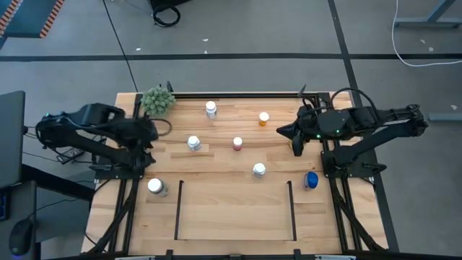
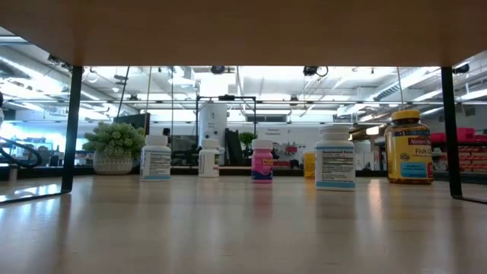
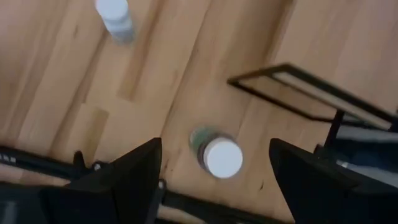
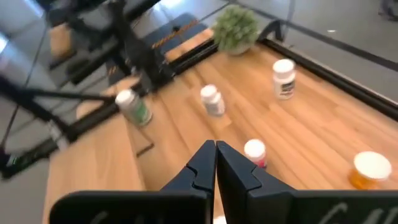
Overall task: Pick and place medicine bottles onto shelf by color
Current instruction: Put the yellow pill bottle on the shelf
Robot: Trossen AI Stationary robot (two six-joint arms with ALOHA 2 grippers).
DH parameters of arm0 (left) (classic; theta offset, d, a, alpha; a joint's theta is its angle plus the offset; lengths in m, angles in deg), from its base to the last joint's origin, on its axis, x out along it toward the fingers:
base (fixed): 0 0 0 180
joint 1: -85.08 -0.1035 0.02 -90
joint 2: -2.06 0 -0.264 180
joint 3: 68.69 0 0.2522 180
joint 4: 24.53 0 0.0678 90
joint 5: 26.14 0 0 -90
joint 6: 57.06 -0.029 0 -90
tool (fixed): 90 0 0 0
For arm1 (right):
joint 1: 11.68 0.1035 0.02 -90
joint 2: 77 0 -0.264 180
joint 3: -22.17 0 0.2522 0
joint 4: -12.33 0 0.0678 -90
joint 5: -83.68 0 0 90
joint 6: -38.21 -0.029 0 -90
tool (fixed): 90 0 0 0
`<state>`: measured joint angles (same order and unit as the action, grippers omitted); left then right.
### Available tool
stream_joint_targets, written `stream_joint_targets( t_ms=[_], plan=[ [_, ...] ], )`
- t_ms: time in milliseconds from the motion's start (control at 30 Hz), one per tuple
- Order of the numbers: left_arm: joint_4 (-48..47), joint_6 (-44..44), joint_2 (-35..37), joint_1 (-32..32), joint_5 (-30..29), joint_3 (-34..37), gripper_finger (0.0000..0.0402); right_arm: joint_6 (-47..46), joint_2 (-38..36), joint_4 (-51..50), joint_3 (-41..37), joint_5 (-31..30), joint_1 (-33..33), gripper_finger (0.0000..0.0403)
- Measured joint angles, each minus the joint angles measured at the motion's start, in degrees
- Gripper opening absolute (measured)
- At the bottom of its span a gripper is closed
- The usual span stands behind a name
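Your left gripper (image 3: pixel 214 180) has its two dark fingers spread wide, holding nothing. Right under it stands a small white-capped bottle with a green label (image 3: pixel 217 154) on the light wood table (image 1: pixel 231 209), just outside the black-railed wooden shelf bay (image 1: pixel 234 213). Past that bay stand four more white-capped bottles (image 1: pixel 259 170), one small orange bottle (image 1: pixel 264 118) and one blue bottle (image 1: pixel 311 180). Your right gripper (image 4: pixel 215 155) is pinched tight on nothing, up above the table past the blue bottle.

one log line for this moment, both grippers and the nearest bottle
left gripper: open, above white-capped bottle, not holding | right gripper: shut, empty, over table | shelf: no bottles
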<state>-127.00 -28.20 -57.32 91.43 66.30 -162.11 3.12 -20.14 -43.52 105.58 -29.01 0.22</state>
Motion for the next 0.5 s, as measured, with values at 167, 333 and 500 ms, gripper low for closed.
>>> stream_joint_targets(
  t_ms=[167,333,500],
  plan=[
    [1.7,3.0,-3.3,0.4,0.0,0.0,0.0302,7.7,0.0,-7.5,0.0,3.6,0.0,0.0020],
    [1.8,5.0,-5.4,0.4,-1.0,0.0,0.0302,10.7,0.0,-18.2,0.0,8.0,-0.3,0.0036],
    [7.6,0.5,-7.5,-3.1,-9.9,0.0,0.0302,8.4,0.0,-20.8,0.0,9.7,-0.3,0.0111]
  ],
)
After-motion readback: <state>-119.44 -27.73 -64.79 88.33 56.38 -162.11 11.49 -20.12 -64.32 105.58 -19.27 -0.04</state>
